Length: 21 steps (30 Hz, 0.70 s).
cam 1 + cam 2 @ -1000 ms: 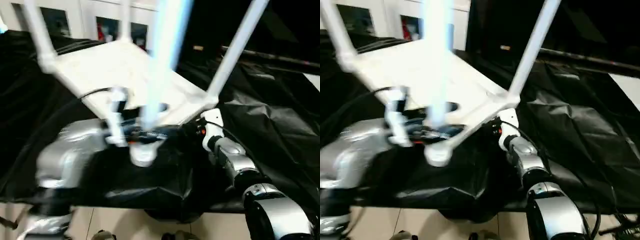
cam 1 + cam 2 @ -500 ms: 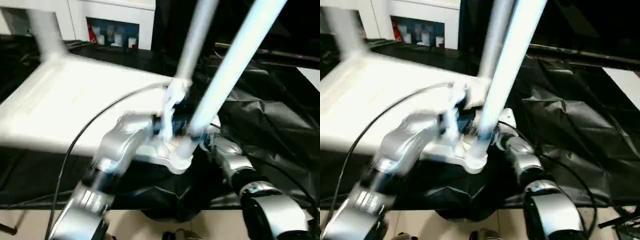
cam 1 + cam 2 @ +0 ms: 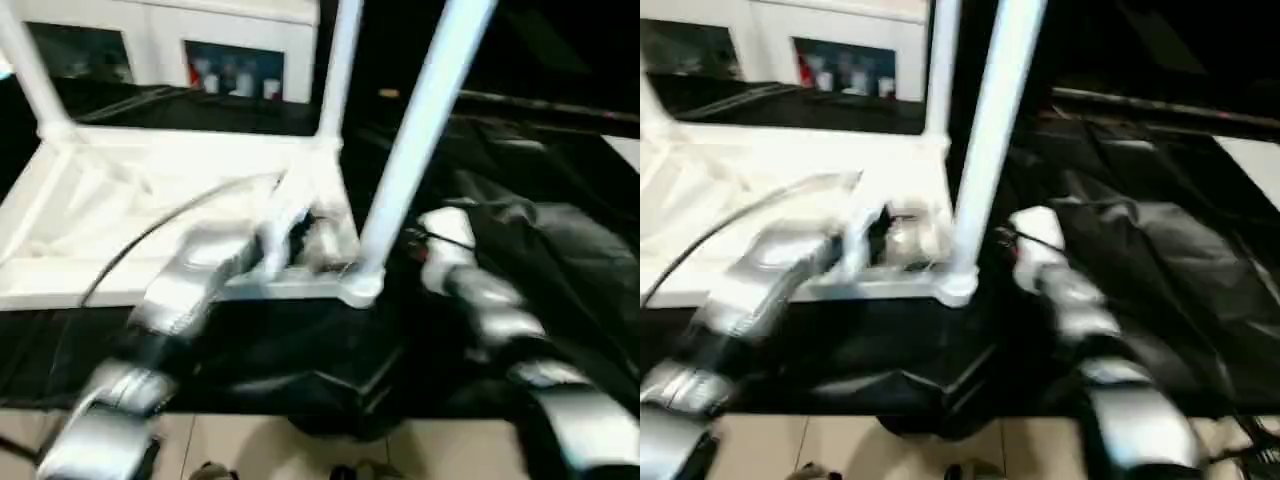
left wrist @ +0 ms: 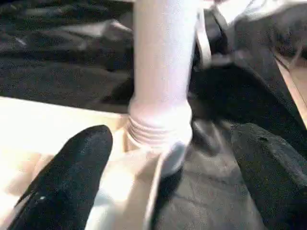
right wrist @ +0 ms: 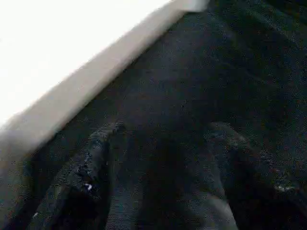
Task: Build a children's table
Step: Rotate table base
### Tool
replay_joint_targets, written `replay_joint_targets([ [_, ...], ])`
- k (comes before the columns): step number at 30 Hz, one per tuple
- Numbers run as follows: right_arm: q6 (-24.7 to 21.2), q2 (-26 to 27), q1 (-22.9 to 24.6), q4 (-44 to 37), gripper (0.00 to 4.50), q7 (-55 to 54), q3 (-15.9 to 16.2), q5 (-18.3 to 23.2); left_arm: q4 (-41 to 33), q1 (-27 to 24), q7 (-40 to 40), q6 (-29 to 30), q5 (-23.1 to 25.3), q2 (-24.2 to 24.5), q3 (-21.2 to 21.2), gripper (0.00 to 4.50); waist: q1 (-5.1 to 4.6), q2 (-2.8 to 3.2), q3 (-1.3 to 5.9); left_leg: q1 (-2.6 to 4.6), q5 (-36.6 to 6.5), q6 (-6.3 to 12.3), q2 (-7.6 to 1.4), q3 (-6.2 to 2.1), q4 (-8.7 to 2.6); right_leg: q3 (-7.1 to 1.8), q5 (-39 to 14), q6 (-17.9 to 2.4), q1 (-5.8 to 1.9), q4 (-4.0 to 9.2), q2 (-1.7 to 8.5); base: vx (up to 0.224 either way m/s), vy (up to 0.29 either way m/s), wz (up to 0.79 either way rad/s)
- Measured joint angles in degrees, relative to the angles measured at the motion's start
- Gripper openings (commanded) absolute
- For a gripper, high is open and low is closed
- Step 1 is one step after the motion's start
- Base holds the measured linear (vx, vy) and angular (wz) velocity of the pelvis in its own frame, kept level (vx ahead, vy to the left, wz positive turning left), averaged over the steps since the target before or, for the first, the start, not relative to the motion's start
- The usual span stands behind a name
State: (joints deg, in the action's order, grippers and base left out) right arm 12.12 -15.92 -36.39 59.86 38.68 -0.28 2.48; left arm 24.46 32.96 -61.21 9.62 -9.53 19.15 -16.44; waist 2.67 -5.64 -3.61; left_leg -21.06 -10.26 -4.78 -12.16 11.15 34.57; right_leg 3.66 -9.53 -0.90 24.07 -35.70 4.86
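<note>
The children's table lies upside down on the black cloth, its white tabletop (image 3: pixel 150 200) showing its ribbed underside. Three white legs stand up from it: a far left leg (image 3: pixel 30 70), a far leg (image 3: pixel 338 70) and a near right corner leg (image 3: pixel 415 150). My left gripper (image 4: pixel 168 187) reaches over the tabletop to that near corner and is open. Its fingers (image 4: pixel 62 182) stand wide on either side of the leg's threaded base (image 4: pixel 160 127), apart from it. My right gripper (image 5: pixel 163 191) is open just right of that corner, over the cloth beside the tabletop's edge (image 5: pixel 72 100).
The black-draped work table (image 3: pixel 540 230) spreads in folds to the right and behind. Its front edge (image 3: pixel 300 400) is close to me, with pale floor below. White cabinets (image 3: pixel 200 40) stand at the back. A thin cable (image 3: pixel 170 225) arcs over the tabletop to my left arm.
The tabletop has swung round from corner-on to square across in front of me. My left arm has moved with the near corner. Its fingers stay wide. The view is blurred by motion.
</note>
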Motion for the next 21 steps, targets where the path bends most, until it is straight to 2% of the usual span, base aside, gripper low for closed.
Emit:
replay_joint_targets([
  [2,0.0,-2.3,2.4,-5.0,3.07,6.4,2.3,-0.1,3.9,2.0,0.0,-2.4,2.5,0.0,-2.0,3.89,0.60,0.01,0.00,0.04,0.0,0.01,0.00,-0.02,0.00,0.00,0.0,0.0,-0.08,0.05,0.02,0.000,0.000,0.00],
  [5,-0.7,-5.7,5.9,-10.1,3.07,12.6,3.4,0.4,8.3,3.8,0.1,-3.7,5.3,1.0,-2.8,3.62,0.77,0.08,0.00,0.06,0.0,0.01,0.00,-0.05,-0.01,0.00,0.0,0.0,-0.13,0.10,0.03,0.000,0.000,0.00],
  [7,-2.9,-9.1,9.4,-15.5,3.07,17.7,4.4,1.6,11.8,5.3,-0.5,-4.4,6.7,1.6,-3.3,3.55,0.92,0.14,-0.01,0.07,0.0,0.02,0.00,-0.06,-0.02,0.01,0.0,0.0,-0.13,0.16,0.02,0.000,0.000,0.00],
  [9,-5.0,-11.4,12.0,-20.1,3.07,21.5,5.1,2.3,13.7,6.5,-2.0,-4.8,7.1,1.7,-3.6,3.21,0.87,0.21,0.02,0.06,0.0,0.02,0.00,-0.10,-0.03,0.01,0.0,0.0,-0.12,0.18,0.02,0.000,0.000,0.00],
  [11,-7.3,-13.7,14.8,-25.1,3.07,25.5,6.1,3.0,16.1,8.3,-3.1,-5.7,7.8,1.2,-4.4,3.09,0.88,0.36,0.05,0.07,0.0,0.03,-0.01,-0.12,-0.07,0.04,0.0,0.0,-0.18,0.29,0.02,0.000,0.000,0.00],
  [15,-10.7,-15.3,16.9,-30.4,3.07,28.8,6.4,4.8,22.3,11.9,-4.4,-8.3,9.4,0.8,-5.3,2.72,0.51,0.59,0.15,0.07,0.0,0.03,0.00,-0.15,-0.08,0.04,0.0,0.0,-0.17,0.34,0.01,0.000,0.000,0.00],
  [19,-14.8,-17.3,18.9,-36.8,3.07,30.5,6.2,7.5,25.9,13.9,-5.7,-9.4,10.0,0.7,-5.2,2.43,0.87,0.68,0.19,0.07,0.0,0.03,-0.01,-0.18,-0.12,0.08,0.0,0.0,-0.18,0.38,0.01,0.000,0.000,0.00],
  [21,-16.6,-18.3,19.5,-39.5,3.07,31.1,6.2,8.6,27.3,14.1,-6.5,-9.5,10.5,0.7,-5.2,2.29,0.96,1.23,0.14,0.09,0.0,0.04,0.00,-0.22,-0.08,0.10,0.0,0.0,-0.31,0.56,0.01,0.000,0.000,0.00],
])
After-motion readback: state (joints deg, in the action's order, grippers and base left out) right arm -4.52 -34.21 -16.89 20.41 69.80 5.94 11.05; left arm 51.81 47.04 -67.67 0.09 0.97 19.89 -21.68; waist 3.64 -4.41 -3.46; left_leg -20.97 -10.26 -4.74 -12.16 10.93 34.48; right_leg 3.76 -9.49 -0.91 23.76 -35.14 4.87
